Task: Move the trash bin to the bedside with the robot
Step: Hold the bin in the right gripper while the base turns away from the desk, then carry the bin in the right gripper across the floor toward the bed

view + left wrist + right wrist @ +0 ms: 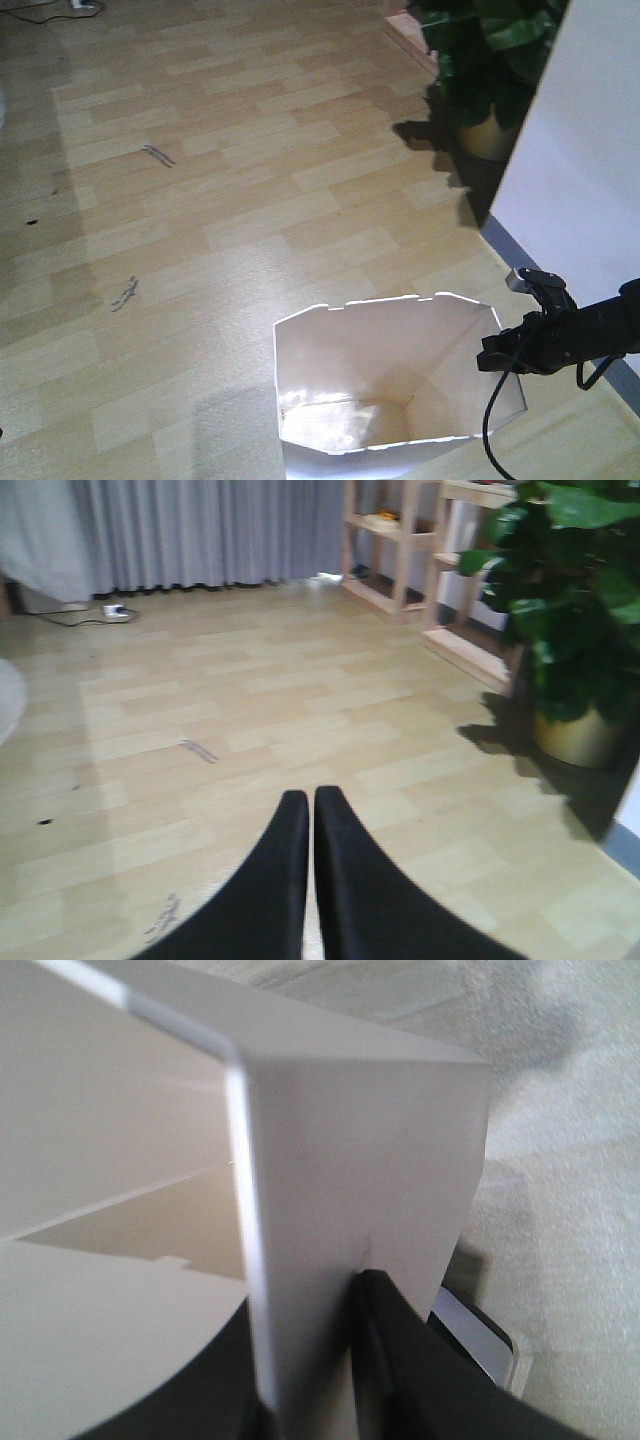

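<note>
The white trash bin (380, 370) is held up off the wood floor at the bottom middle of the front view, its open mouth facing up. My right gripper (497, 355) reaches in from the right and is shut on the bin's right wall at the rim. In the right wrist view that thin white wall (350, 1160) runs between the two black fingers of the right gripper (310, 1360), one inside and one outside. My left gripper (311, 800) is shut on nothing, hanging over bare floor. The bedside is out of view.
A large potted plant (490, 60) in a yellow pot (575, 735) stands ahead on the right beside a white wall (590, 150). Wooden shelves (400, 550) and grey curtains (200, 530) line the far side. A power strip with cable (110, 612) lies by the curtains.
</note>
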Tool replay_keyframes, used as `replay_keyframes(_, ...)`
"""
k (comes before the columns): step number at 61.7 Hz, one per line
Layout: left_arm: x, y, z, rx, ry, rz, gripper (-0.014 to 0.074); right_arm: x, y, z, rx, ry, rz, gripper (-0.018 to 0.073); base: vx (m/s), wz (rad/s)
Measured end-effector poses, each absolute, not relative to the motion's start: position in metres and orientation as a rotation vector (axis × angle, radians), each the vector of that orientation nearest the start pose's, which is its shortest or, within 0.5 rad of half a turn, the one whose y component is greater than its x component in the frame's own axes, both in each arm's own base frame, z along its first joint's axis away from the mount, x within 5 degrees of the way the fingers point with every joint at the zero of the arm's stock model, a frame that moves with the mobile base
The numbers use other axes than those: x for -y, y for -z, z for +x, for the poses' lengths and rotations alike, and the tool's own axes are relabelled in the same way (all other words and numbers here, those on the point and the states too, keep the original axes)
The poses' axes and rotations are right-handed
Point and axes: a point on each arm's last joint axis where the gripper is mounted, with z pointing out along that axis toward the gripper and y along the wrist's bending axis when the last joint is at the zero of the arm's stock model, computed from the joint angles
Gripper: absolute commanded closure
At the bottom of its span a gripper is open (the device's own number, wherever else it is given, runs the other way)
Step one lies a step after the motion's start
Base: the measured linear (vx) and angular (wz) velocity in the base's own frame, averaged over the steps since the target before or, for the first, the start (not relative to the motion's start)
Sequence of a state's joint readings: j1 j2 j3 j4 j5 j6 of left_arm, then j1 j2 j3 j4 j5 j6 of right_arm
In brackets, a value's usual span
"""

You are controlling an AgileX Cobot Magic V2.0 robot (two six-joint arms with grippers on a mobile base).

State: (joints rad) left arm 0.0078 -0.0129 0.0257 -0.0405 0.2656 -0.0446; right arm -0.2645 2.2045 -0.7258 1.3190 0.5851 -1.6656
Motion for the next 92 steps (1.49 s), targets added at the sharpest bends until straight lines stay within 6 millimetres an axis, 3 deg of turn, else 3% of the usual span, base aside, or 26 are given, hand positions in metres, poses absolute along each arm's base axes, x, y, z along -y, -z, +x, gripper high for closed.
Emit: replay_keyframes(92,0.0005,-0.1812,0.0549,-1.761,0.064,-0.073,0.0602,0.0224,-0.0081,0.2694,-2.837,-0.773,-0.191,0.0563,0.18,0.26)
